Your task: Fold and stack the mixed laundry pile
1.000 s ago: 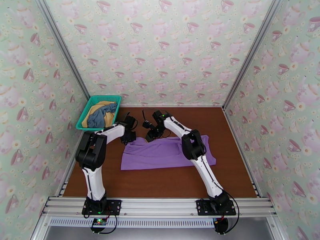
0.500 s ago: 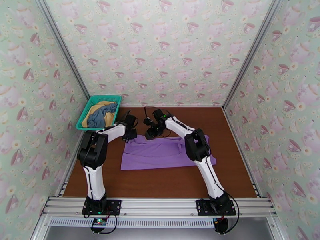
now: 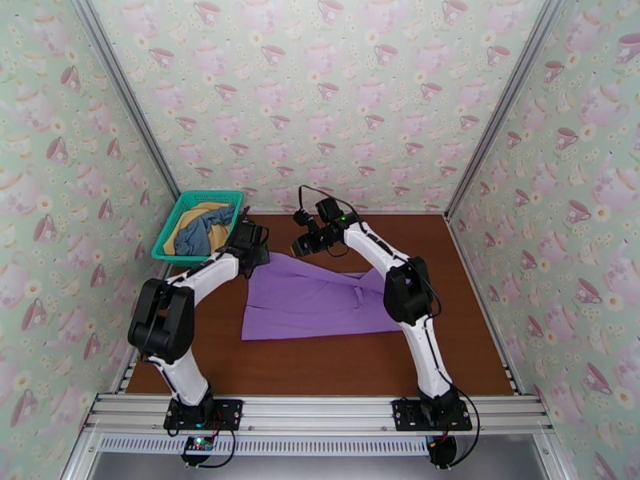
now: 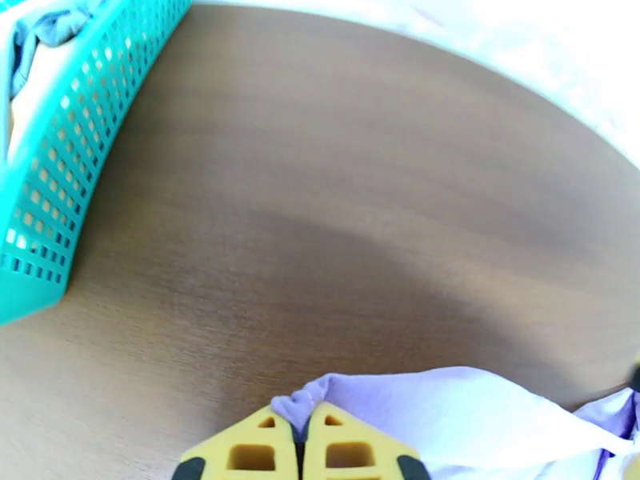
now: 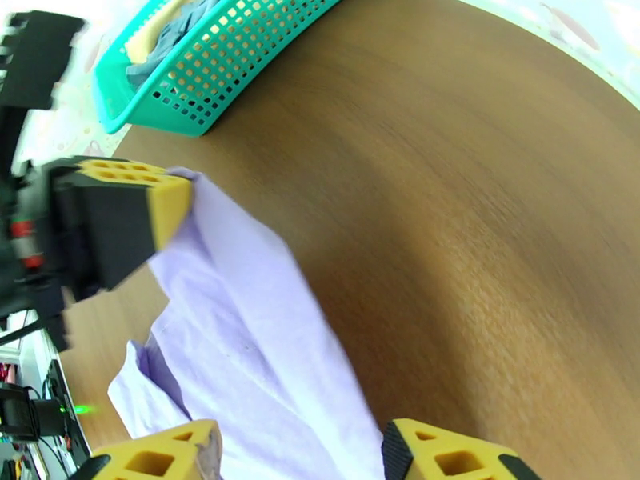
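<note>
The lilac shirt (image 3: 320,302) lies spread on the brown desk (image 3: 472,330) between the two arms, most of it flat, its far left corner lifted off the surface; the left fingers (image 4: 352,450) are pressed together on that corner, a small fold of lilac cloth pinched between the yellow pads; from above they sit just beside the teal mesh basket (image 3: 169,226). The right fingers (image 5: 448,458) stand wide apart and grip nothing; the shirt's far edge runs up between them, close against one pad, towards the other arm's clamped fingers. In the overhead view they hang over the shirt's far edge, near the desk's middle. The grey-blue garment (image 3: 204,232) and the mustard-yellow garment (image 3: 200,211) lie bunched inside the basket at the far left corner, the grey-blue one on top.
</note>
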